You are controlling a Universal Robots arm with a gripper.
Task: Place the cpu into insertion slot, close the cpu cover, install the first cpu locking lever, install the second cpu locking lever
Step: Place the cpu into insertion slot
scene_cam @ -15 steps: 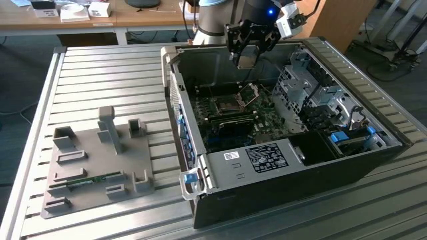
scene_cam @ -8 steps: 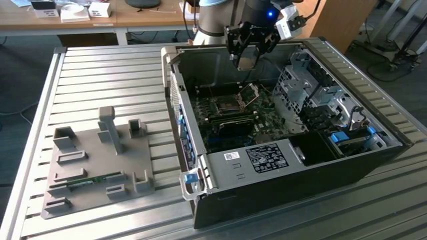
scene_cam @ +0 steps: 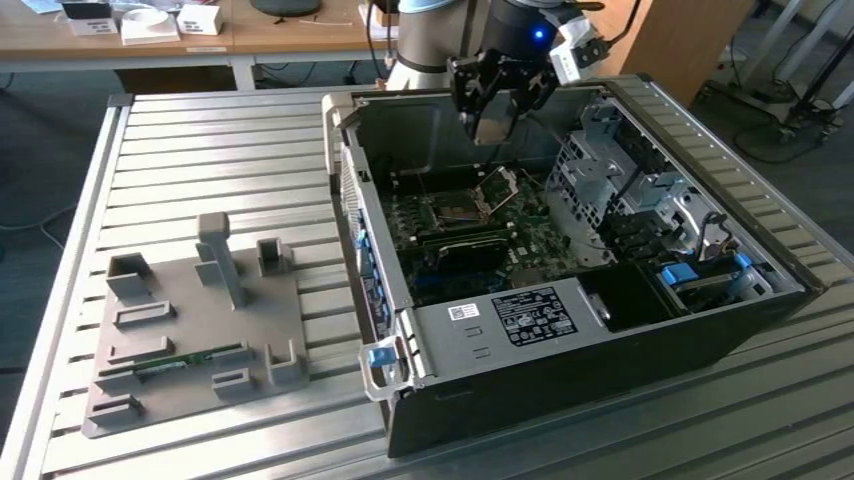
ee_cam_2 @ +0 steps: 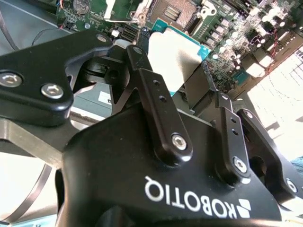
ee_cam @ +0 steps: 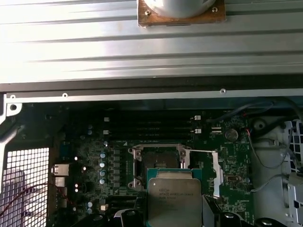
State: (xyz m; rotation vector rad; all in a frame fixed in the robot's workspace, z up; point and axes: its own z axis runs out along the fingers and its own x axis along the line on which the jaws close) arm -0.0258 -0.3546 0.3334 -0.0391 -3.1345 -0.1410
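The pincer (scene_cam: 491, 118) is shut on the cpu (ee_cam: 174, 201), seemingly clamping two opposite edges. The chip hangs beneath the pincer, above the open insertion slot (ee_cam: 158, 163). It looks light, stiff and fragile, so the edges are the safe hold.

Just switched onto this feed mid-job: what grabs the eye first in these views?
The black gripper hangs over the open computer case, shut on the cpu, whose silver top faces the first wrist view. Below it on the green board, the insertion slot sits bare, with the cpu cover tipped up beside it. A grey fixture tray lies on the exterior view's left.
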